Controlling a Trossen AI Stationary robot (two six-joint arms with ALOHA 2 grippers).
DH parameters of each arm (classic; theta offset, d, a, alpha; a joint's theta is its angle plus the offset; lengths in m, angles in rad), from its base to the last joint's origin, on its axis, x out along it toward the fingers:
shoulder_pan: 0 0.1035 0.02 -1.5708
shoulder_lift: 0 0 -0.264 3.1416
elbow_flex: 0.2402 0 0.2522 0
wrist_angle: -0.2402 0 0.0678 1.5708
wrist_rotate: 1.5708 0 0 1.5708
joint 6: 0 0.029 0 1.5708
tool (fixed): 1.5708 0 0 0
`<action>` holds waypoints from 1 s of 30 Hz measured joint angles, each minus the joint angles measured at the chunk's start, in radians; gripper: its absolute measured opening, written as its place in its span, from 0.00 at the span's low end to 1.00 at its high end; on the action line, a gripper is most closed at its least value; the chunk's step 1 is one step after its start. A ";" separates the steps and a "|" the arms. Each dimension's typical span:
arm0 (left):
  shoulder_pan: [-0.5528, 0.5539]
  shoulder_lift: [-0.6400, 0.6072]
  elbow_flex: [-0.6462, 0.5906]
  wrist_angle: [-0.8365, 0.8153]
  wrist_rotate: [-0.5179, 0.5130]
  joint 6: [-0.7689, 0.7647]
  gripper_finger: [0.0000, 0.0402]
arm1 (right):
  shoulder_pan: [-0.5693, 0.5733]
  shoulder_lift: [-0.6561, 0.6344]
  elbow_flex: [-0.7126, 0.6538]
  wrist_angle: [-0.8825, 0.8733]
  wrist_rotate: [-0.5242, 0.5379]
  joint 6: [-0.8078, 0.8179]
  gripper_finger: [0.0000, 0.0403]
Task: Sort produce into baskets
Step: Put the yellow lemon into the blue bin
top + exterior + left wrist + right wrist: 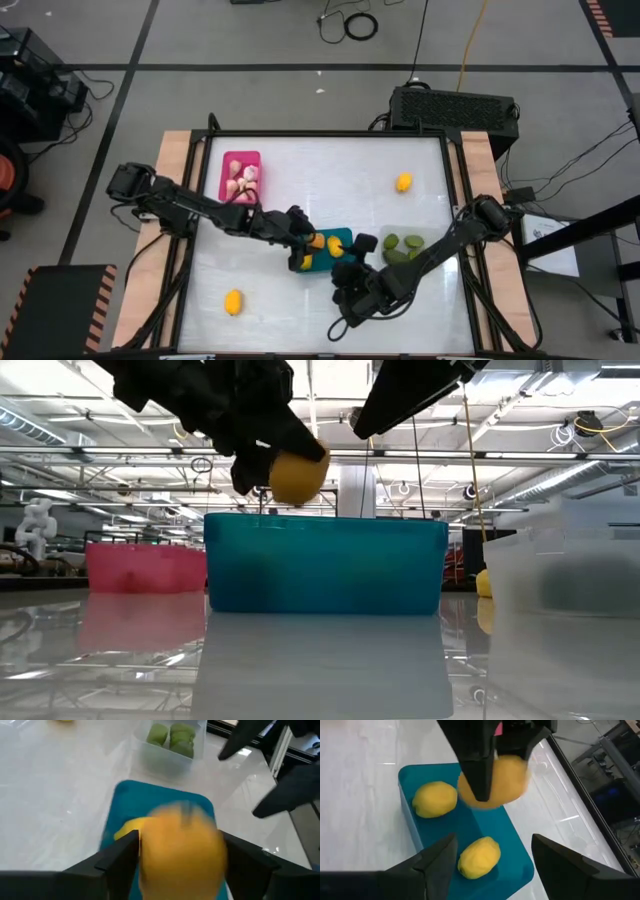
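Note:
My left gripper (308, 246) reaches in from the table's left and is letting go of a yellow-orange fruit (297, 477), just above the teal basket (325, 565). That fruit shows blurred in both wrist views. Two more yellow fruits (435, 799) (479, 856) lie on the teal basket's floor. My right gripper (495, 865) hangs open above the teal basket's near right end, holding nothing. The pink basket (241, 160) holds pale bulbs. The clear basket (405, 247) holds green fruits (170, 735). My left gripper is releasing the yellow fruit from between its two fingers, one on each opposite side (147, 855). The fingers slant down from the table's left. The fruit is lifted clear, a little above the teal basket's rim (320, 517).
One loose yellow fruit (403, 182) lies at the far right of the table and another (233, 302) near the front left. The white tabletop between the baskets and the wooden side rails (175, 180) is otherwise bare.

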 joint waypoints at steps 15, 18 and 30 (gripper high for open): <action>0.015 -0.129 0.267 -0.518 0.229 -0.174 0.79 | 0.000 0.000 0.000 0.000 0.000 0.000 0.62; -0.041 -0.154 0.328 -0.685 0.233 -0.302 0.79 | 0.000 0.000 0.000 0.003 0.000 -0.001 0.62; -0.392 -0.113 0.341 -1.101 0.119 -0.811 0.79 | -0.002 0.000 0.000 0.035 0.001 -0.010 0.62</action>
